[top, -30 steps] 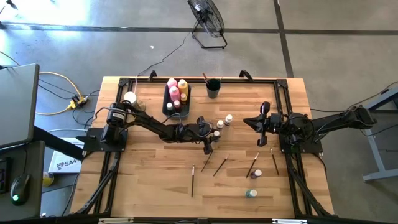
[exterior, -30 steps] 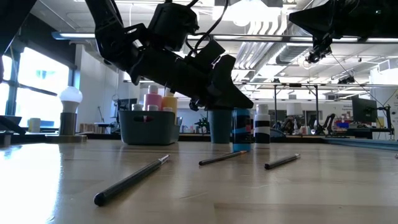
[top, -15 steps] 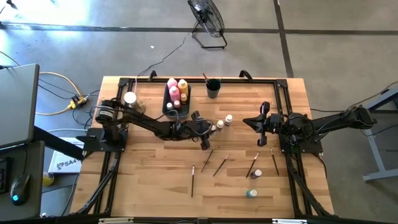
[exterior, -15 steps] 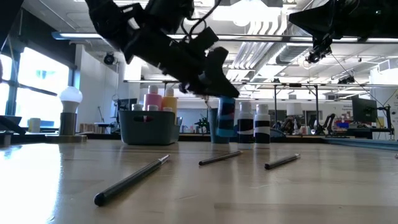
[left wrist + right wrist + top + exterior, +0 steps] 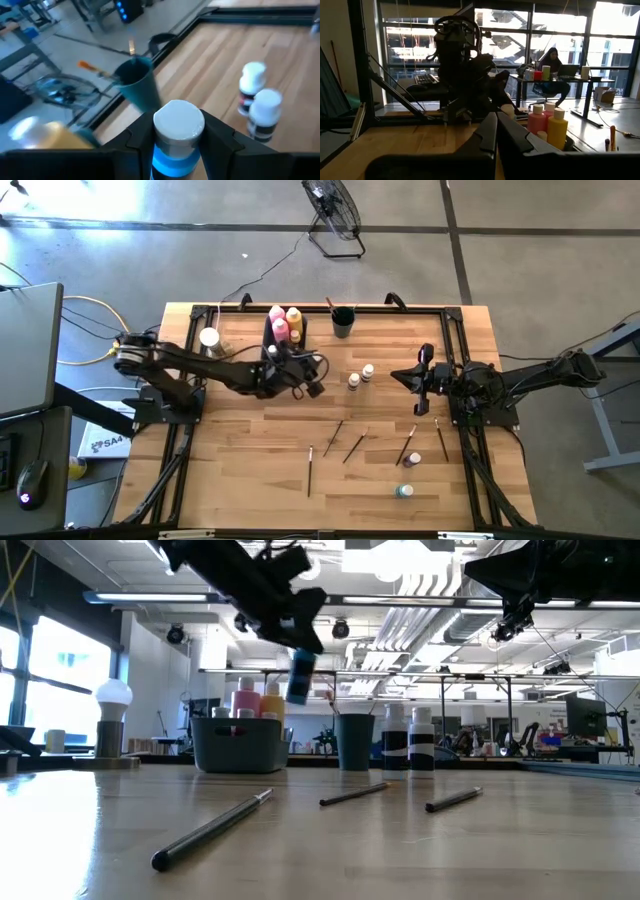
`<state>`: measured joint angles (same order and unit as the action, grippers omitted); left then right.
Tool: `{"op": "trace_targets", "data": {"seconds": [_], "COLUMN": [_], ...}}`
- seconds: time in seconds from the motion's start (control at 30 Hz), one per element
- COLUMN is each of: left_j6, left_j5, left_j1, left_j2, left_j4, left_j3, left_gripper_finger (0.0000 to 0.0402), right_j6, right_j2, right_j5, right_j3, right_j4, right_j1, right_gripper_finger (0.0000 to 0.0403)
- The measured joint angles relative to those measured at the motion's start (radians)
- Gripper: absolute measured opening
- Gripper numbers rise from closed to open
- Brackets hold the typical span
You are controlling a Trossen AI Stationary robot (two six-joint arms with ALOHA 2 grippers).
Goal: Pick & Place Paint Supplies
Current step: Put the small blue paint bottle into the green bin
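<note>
Left end effector (image 5: 298, 640) holds a small blue paint bottle (image 5: 176, 135) with a white cap between its fingers, lifted well above the bench (image 5: 250, 470). It hangs just beside the dark bin (image 5: 282, 342), where the pink bottle (image 5: 277, 316) and yellow bottle (image 5: 294, 316) stand. The step in hand seems to be the carrying of this bottle to the bin. The next move calls for bringing it over a free place in the bin, lowering it upright and then letting it go. Four more small bottles (image 5: 360, 376) and several brushes (image 5: 354, 446) lie farther from the bin. Right end effector (image 5: 420, 380), fully closed and holding nothing, waits well apart from the bin.
</note>
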<state>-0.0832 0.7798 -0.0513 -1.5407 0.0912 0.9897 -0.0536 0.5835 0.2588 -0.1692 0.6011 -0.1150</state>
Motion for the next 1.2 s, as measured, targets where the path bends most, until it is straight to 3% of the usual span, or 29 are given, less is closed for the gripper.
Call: {"op": "trace_targets", "data": {"seconds": [0.33,0.7,0.97,1.2], "left_j6": [-0.008,-0.175,-0.159,-0.208], "left_j5": [0.119,0.129,0.014,-0.051], "left_j1": [-0.001,0.077,0.147,0.184], "left_j2": [0.125,0.122,0.110,0.093], "left_j4": [-0.159,-0.119,0.145,0.162], "left_j3": [-0.003,-0.129,-0.238,-0.253], "left_gripper_finger": [0.0120,0.0120,0.0120,0.0120], "right_j6": [0.000,0.000,0.000,-0.002], "right_j2": [0.000,0.000,0.000,0.000], "right_j5": [0.000,0.000,0.000,0.004], "right_j3": [0.000,0.000,0.000,0.000], "right_j4": [-0.001,0.001,0.001,0.001], "right_j1": [0.000,0.000,0.000,0.000], "right_gripper_finger": [0.0002,0.0002,0.0002,0.0002]}}
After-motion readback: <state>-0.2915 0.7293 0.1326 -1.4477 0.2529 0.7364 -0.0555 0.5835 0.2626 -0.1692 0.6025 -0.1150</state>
